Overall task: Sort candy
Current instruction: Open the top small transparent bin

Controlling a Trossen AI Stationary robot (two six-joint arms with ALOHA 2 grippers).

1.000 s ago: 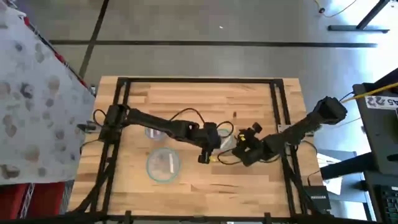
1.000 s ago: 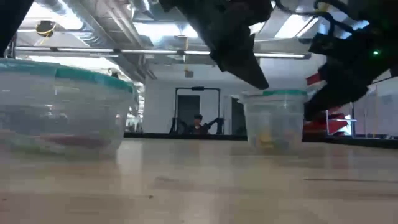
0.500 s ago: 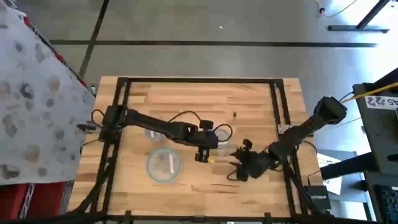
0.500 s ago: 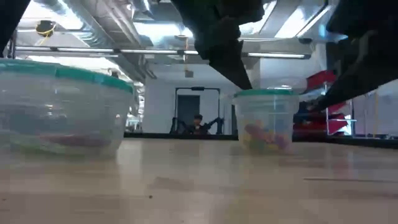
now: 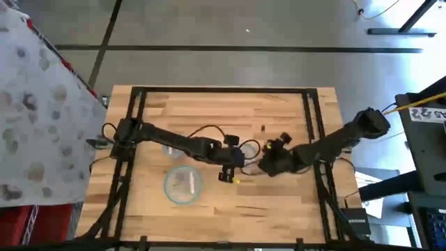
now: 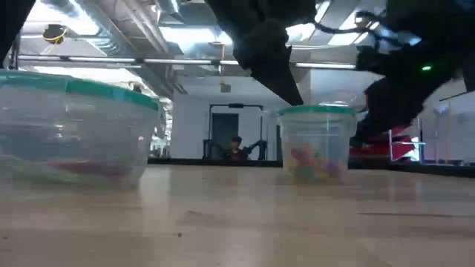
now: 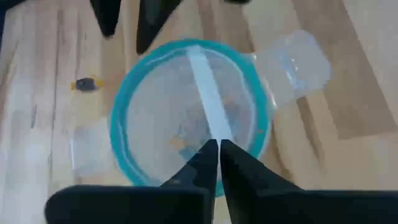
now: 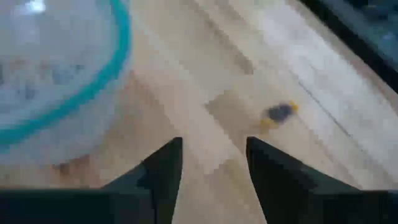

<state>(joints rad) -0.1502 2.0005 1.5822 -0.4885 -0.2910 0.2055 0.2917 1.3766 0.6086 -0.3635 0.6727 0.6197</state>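
A small clear tub with a teal rim (image 7: 186, 112) stands on the table's middle and holds several coloured candy pieces (image 6: 315, 159). One small dark candy with yellow ends (image 5: 237, 180) lies on the wood toward the far edge from it, also seen as the candy (image 8: 280, 112) in the right wrist view. My left gripper (image 7: 219, 144) hangs shut over the tub, holding nothing that shows. My right gripper (image 8: 211, 146) is open, just right of the tub (image 5: 248, 157) and above the table.
A wide clear bowl with a teal rim (image 5: 182, 185) sits left of the tub, toward the near edge, with pale pieces in it. A second bowl (image 5: 171, 148) shows partly under my left arm. Bare wood lies along the near and far edges.
My right gripper swung toward the near edge, then came back toward the far edge and now sits beside the tub's right side. My left gripper drifted slightly toward the table's left, staying over the tub.
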